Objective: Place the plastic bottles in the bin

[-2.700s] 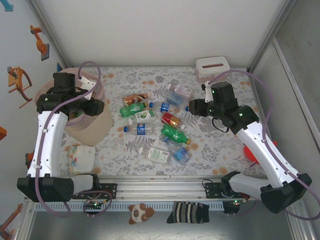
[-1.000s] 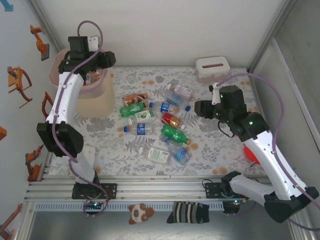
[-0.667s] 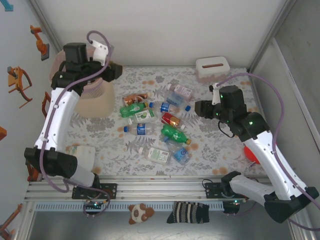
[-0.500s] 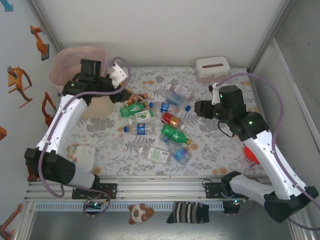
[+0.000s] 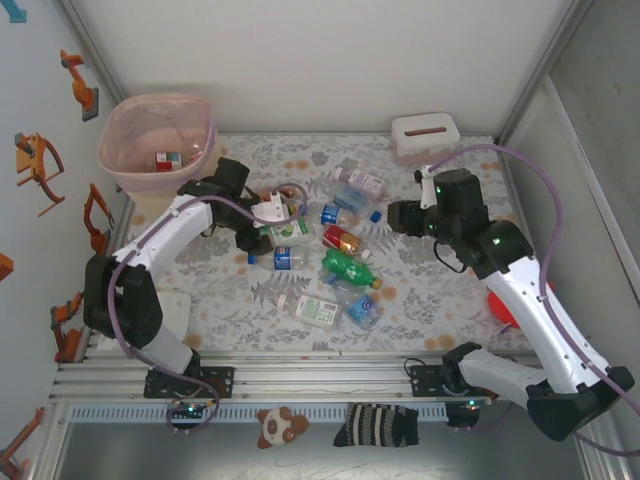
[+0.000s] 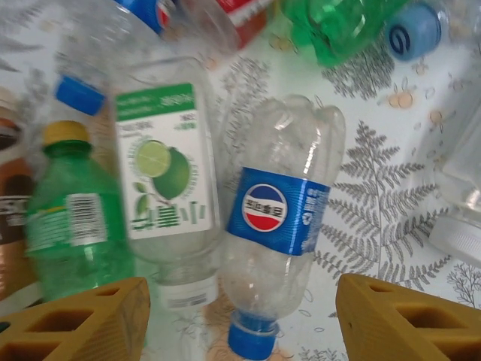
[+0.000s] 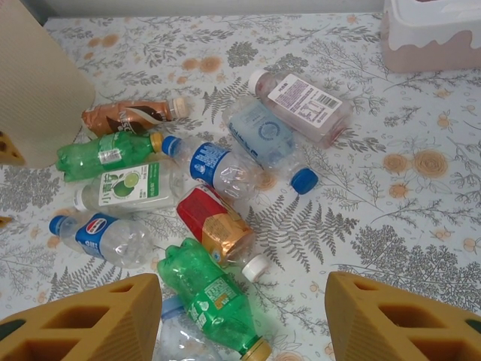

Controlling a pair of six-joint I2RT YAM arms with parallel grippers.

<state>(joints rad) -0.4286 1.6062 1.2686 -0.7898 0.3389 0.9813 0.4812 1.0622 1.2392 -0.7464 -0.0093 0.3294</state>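
Small plastic bottles (image 5: 345,265), clear or green with blue, red and green labels, lie scattered at the middle of the table (image 5: 420,300). The left gripper (image 6: 244,320) spreads wide above a clear blue-capped bottle (image 6: 278,218); the right gripper (image 7: 244,316) gapes empty. The tall translucent pink bin (image 5: 135,120) stands at the far left corner.

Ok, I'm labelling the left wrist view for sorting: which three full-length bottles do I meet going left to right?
Green bottle with yellow cap → clear lime-label bottle → clear Pepsi bottle.

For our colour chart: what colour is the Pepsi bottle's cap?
Blue cap, clearest in left wrist view.
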